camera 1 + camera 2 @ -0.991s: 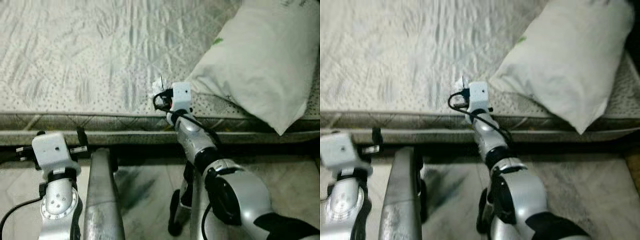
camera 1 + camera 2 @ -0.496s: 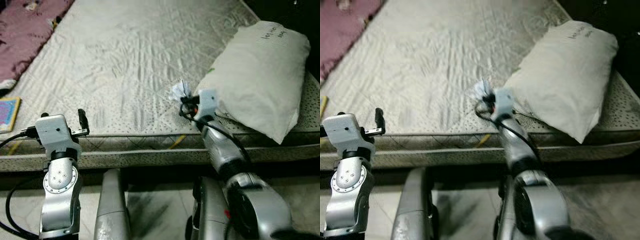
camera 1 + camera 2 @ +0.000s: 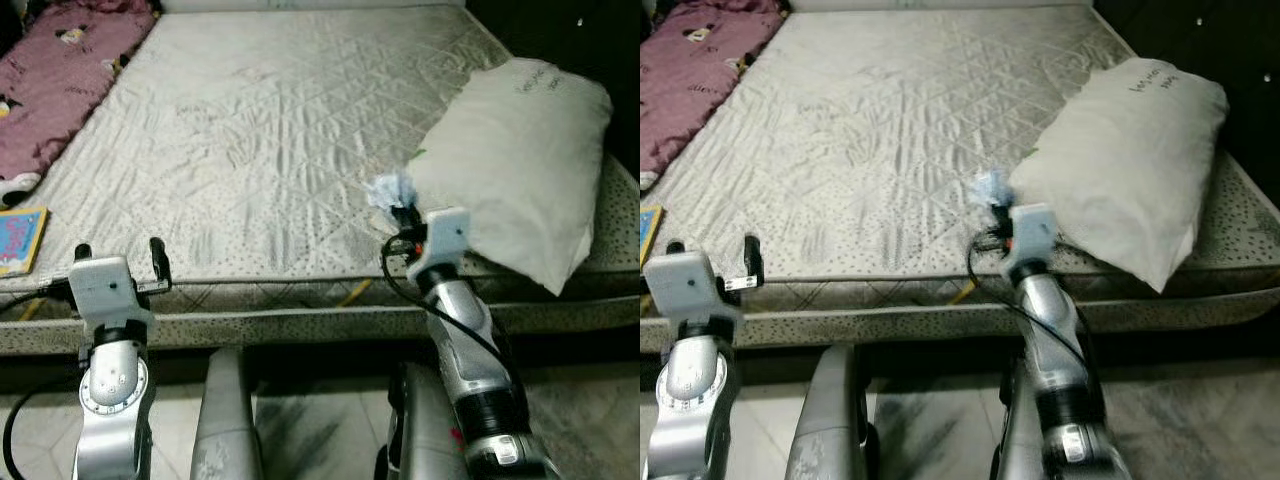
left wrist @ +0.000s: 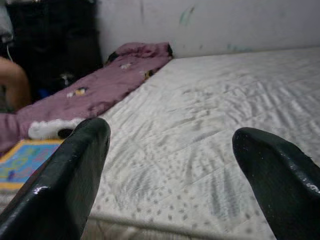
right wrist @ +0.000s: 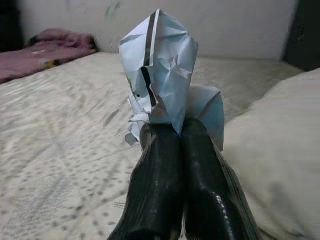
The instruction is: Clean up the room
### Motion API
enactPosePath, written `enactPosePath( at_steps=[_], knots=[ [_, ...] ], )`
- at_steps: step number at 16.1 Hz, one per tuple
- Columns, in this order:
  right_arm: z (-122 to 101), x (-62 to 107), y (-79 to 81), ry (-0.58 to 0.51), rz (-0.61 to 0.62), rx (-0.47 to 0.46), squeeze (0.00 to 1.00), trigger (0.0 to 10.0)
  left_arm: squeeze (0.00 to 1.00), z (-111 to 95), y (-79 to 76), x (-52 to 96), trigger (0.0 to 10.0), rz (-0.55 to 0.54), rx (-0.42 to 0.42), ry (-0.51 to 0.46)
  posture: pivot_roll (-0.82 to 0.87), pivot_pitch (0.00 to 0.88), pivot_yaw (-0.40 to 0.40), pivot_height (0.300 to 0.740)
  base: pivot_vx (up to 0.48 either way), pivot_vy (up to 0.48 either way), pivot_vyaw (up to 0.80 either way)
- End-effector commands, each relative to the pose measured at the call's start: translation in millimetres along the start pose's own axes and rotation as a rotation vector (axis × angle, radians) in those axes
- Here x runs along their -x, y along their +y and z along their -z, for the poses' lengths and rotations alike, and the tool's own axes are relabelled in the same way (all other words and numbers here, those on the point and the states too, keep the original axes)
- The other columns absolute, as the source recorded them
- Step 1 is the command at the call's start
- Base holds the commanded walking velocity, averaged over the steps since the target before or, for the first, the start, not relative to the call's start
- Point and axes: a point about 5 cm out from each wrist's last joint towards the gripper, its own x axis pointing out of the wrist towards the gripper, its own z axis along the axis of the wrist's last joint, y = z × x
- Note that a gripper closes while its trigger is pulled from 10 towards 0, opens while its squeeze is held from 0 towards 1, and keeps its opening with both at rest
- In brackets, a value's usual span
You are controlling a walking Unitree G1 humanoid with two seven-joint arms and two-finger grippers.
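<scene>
A crumpled scrap of white and pale blue paper [image 5: 162,70] is pinched between the black fingers [image 5: 155,175] of my right gripper [image 3: 400,205], which is shut on it. The gripper holds the paper [image 3: 388,190] just above the near part of the mattress [image 3: 270,130], right beside the white pillow [image 3: 510,160]. My left gripper [image 3: 118,250] hovers at the mattress's near edge on the left, its fingers [image 4: 65,175] spread wide with nothing between them.
A purple blanket [image 3: 60,70] lies along the mattress's left side, with a colourful book [image 3: 18,238] near the front left corner. A person's limb [image 4: 12,80] appears at the far left in the left wrist view. Tiled floor [image 3: 320,440] lies below the bed.
The head camera has tilted up, so more of the bed shows. My right gripper has lifted the crumpled paper off the mattress and raised it beside the pillow. The left gripper stays open.
</scene>
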Motion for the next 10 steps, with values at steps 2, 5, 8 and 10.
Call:
enactPosePath(
  at_steps=[2, 5, 8, 10],
  knots=[
    [-8, 12.7, -5.5, -0.009, 0.004, 0.016, 0.0, 10.0, 0.0, -3, -8.4, 1.2, 10.0, 0.049, 0.023, -0.01, -0.02, 0.0, 0.019, 0.536, 0.0, 0.0, 0.0],
    [-11, 12.3, 7.9, 0.024, -0.002, -0.022, 0.0, 10.0, 0.0, -2, -16.0, 0.1, 10.0, 0.031, 0.044, -0.006, -0.04, 0.0, 0.015, 0.536, 0.0, 0.0, 0.0],
    [-17, 4.7, 18.6, 0.03, -0.035, -0.062, 0.0, 10.0, 0.0, 0, -23.4, 5.4, 10.0, 0.066, 0.052, 0.016, -0.03, 0.0, 0.018, 0.536, 0.0, 0.0, 0.0],
    [-21, -0.3, 22.0, 0.021, -0.046, -0.1, 0.0, 10.0, 0.0, -3, -25.2, 4.1, 10.0, 0.072, 0.069, 0.01, -0.03, 0.0, 0.017, 0.536, 0.0, 0.0, 0.0]
  ],
)
